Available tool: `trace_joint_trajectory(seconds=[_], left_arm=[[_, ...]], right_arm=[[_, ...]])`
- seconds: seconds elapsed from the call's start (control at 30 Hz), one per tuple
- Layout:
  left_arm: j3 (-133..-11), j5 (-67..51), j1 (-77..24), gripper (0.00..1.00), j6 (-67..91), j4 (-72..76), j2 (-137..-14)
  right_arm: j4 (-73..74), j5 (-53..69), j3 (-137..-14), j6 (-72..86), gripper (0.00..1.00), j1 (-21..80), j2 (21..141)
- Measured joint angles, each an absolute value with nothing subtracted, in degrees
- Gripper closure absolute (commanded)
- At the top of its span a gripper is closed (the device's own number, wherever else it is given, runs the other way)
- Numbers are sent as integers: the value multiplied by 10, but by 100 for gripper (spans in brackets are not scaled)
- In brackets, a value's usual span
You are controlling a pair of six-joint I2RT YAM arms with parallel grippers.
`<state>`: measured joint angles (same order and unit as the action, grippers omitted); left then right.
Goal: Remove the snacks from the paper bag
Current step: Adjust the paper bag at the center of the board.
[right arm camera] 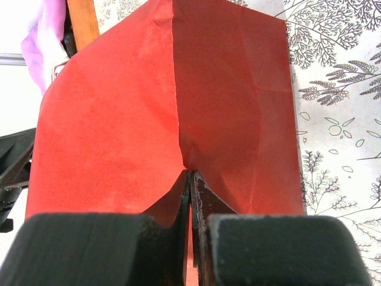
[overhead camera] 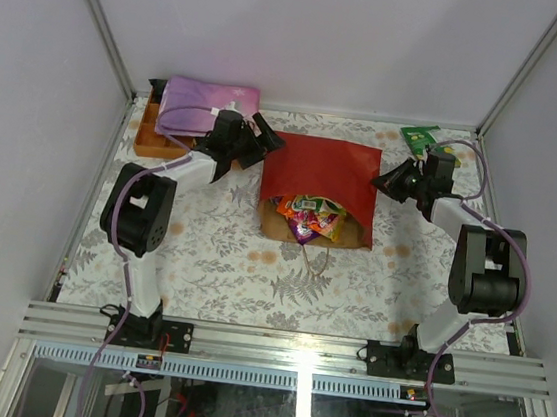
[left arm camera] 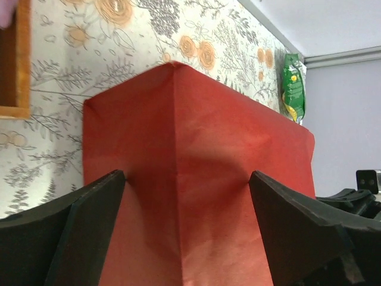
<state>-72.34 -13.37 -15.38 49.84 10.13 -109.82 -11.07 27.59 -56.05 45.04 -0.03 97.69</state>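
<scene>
Currently, the bulging red paper bag (overhead camera: 321, 168), brown kraft inside, lies between both arms, long axis far-to-near, mouth toward the bases. The glossy multicoloured snack packets (overhead camera: 308, 217) sit at that mouth. The right gripper (right arm camera: 191, 175) pinches the bag's right edge; the left gripper (left arm camera: 186, 179) (jaws spread wide) straddles the far-left corner.
</scene>
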Motion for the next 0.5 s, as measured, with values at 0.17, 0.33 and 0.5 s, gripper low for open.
trace_joint_trajectory(seconds=[0.17, 0.33, 0.5], left_arm=[[-734, -132, -163, 49, 493, 92, -1101], [-746, -129, -161, 69, 490, 84, -1102], [-750, -124, -160, 84, 489, 76, -1105]], right_arm=[[-113, 279, -561, 451, 100, 0, 981], [-123, 288, -561, 456, 100, 0, 993], [-126, 295, -566, 461, 100, 0, 1002]])
